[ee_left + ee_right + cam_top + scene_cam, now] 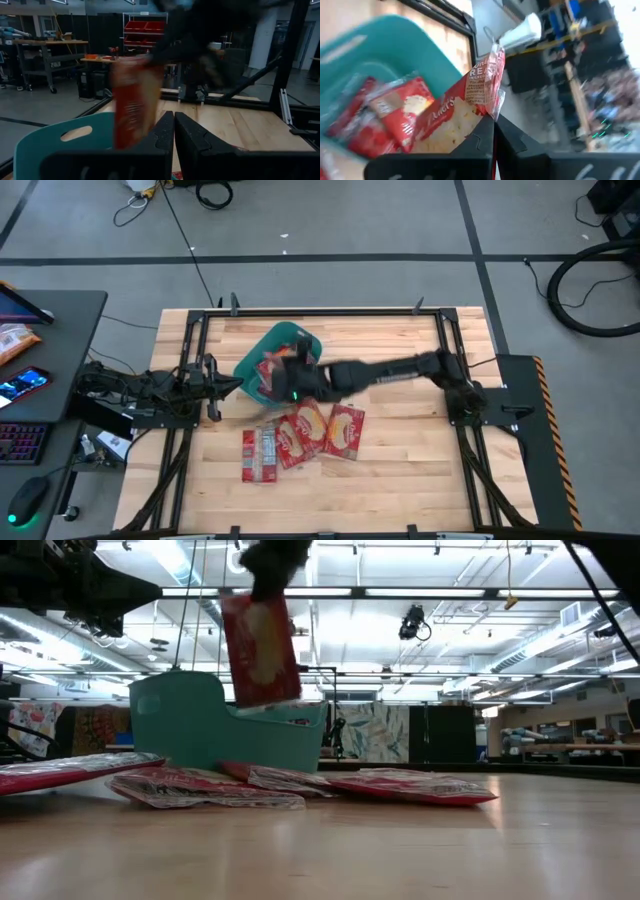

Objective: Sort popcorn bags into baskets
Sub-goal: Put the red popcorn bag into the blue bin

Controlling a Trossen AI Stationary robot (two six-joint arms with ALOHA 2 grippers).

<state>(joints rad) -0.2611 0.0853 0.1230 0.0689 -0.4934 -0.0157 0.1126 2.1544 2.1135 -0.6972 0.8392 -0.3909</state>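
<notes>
The teal basket (262,350) stands at the table's far middle; it also shows in the low view (200,725). Several red popcorn bags (402,112) lie inside it. My right gripper (268,570) is shut on one red popcorn bag (262,650) above the basket. Four more bags (300,432) lie flat on the table near the basket, also seen in the low view (210,788). My left gripper (173,131) is shut and empty, at the basket's left side (237,386). My right gripper pinches the bag's upper end (256,602) between its two fingers, coming from the right and pointing more sideways than down. In the right wrist view the fingers close on the bag's sealed edge (491,102). The bag hangs below the fingers, slightly tilted, lifted clear, its lower end over the basket's rim.
A desk with a phone and a keyboard (25,395) stands left of the table. A metal frame (190,350) runs along the table's sides. Bare wood lies toward the near and right edges (420,470).
</notes>
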